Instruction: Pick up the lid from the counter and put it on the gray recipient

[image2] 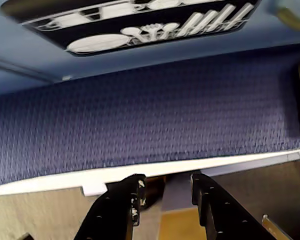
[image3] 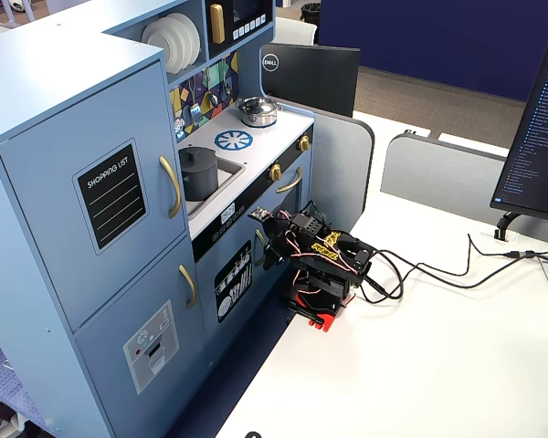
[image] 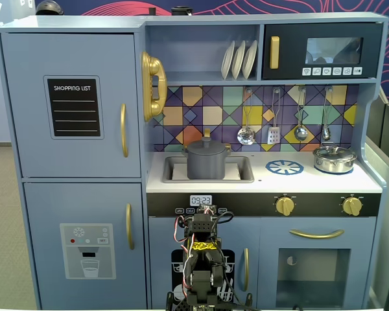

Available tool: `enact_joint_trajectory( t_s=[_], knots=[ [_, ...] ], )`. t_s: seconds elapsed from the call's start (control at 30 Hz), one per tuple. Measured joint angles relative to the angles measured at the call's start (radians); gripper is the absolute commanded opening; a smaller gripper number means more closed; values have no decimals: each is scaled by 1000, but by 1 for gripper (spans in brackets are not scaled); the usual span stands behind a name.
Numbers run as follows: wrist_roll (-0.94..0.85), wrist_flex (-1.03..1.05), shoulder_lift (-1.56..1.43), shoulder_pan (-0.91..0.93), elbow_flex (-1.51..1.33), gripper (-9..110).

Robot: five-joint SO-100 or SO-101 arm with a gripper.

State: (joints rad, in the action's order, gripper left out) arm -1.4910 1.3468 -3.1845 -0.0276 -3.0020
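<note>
Fridge label (image: 73, 107) reads "SHOPPING LIST"; clock (image: 200, 200) "09:23"; monitor (image3: 309, 78) "DELL".

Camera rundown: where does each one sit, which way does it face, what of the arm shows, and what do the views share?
A fixed view: straight in front of the toy kitchen, facing it; the folded arm shows at bottom centre.
Wrist view: on the gripper, looking down past the open jaws at blue carpet, with the dishwasher panel at top.
Another fixed view: high to the side, looking down across the white desk; the whole folded arm shows.
Both fixed views share the gray recipient with the lid on it in the sink, and the silver pot.
</note>
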Motion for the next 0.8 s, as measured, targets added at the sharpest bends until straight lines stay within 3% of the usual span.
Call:
enact_joint_trajectory(
  t_s=[0.8],
  knots=[
    [-15,0,0,-3,0,5]
  ],
)
